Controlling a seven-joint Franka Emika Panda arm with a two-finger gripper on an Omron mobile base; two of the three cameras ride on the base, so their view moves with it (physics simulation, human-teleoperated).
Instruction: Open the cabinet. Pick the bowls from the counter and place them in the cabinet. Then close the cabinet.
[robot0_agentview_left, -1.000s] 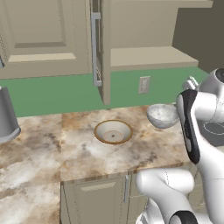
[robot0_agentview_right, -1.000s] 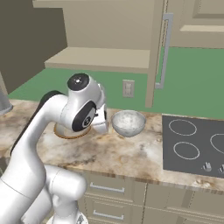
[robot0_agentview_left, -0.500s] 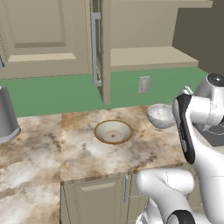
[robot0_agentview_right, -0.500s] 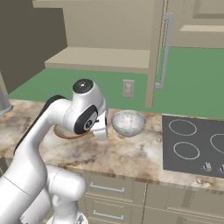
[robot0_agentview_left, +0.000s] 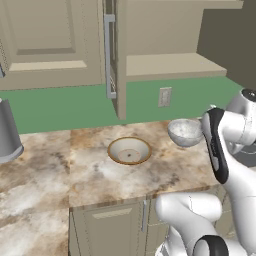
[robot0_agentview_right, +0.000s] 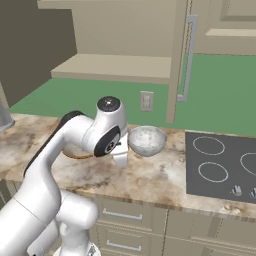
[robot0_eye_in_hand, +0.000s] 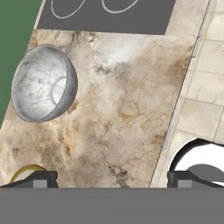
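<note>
Marbled counter (robot0_eye_in_hand: 127, 113) below spread, empty fingers (robot0_eye_in_hand: 41, 178); grey-white bowl (robot0_eye_in_hand: 43, 83) ahead of left tip, cream bowl (robot0_eye_in_hand: 27, 171) just beside it.

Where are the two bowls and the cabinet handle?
Grey bowl (robot0_agentview_left: 184, 132), left base view, inside.
Cream bowl (robot0_agentview_left: 129, 150), left base view, centre ring.
Cabinet handle (robot0_agentview_right: 187, 57), right base view, middle of the bar.
</note>
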